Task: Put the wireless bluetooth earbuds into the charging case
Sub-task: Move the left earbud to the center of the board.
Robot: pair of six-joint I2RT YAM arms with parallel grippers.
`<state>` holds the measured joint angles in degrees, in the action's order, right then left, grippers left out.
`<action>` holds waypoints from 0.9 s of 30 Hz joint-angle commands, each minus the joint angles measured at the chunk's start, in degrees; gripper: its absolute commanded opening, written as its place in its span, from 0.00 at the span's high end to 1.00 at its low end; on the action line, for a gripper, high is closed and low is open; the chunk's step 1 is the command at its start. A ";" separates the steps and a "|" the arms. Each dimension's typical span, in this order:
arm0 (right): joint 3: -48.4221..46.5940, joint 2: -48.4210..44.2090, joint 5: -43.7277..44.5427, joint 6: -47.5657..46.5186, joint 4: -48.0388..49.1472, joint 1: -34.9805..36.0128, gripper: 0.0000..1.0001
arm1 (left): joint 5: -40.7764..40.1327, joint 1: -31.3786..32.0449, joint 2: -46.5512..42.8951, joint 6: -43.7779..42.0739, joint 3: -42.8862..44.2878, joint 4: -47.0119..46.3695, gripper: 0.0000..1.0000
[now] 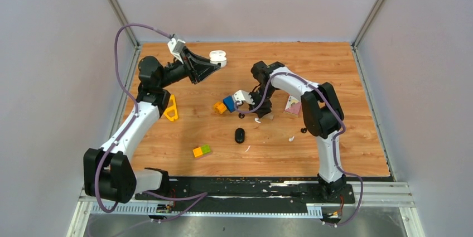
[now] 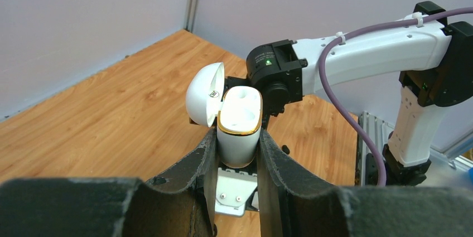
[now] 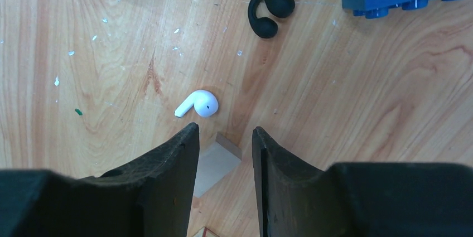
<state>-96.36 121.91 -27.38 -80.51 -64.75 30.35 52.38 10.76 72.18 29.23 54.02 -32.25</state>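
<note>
Open table [image 1: 340,75] around the right tool [image 3: 223,136]; left tool [image 2: 238,139] aloft near the far wall.
Left tool clamps the charging case [image 2: 239,117], lid open. Right tool's jaws are parted and empty; white earbud [image 3: 198,104] just ahead of its tips, black earbud [image 3: 270,11] farther ahead.

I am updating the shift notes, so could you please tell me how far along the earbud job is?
Done: the left claw grips the white charging case, lid open, both sockets apparently empty. In hand: the right claw hangs open above a white earbud. Still to do: seating that bud and the second white earbud.
</note>
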 commanded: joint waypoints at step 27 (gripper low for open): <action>10.22 -6.00 3.21 0.93 8.41 5.20 0.63 | -0.92 -0.66 -3.85 0.60 -2.98 -2.43 1.00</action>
<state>-86.83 117.97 -23.09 -80.20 -56.18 34.89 51.92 10.46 69.97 29.45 51.62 -32.32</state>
